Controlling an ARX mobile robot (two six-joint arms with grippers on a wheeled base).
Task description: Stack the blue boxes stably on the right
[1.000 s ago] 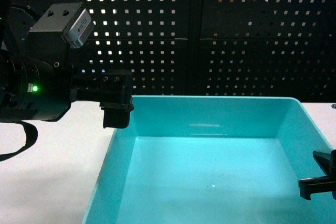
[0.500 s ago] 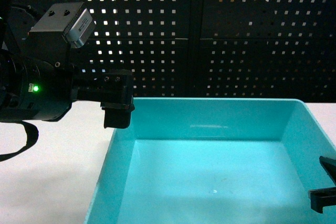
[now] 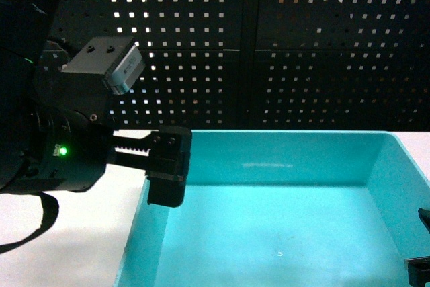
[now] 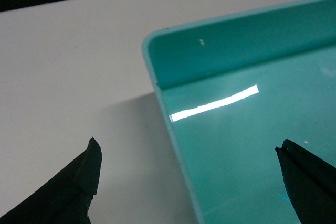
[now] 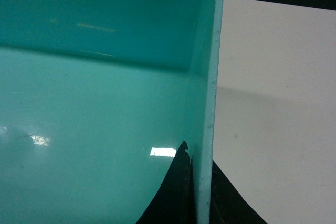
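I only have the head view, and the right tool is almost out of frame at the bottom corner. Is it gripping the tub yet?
Observer: Yes. The right wrist view shows the right tool pinching the turquoise tub by its right wall, one finger inside and one outside.
Operator: And the left side?
Observer: The left tool is open and straddles the left wall without touching it. One finger is over the table, the other over the tub floor.

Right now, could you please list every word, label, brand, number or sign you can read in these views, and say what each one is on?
None: no readable text in any view.
The turquoise tub has plain walls with no label.
The left gripper and its wrist camera housing show only a green light and screw holes.
The white table and pegboard are unmarked.
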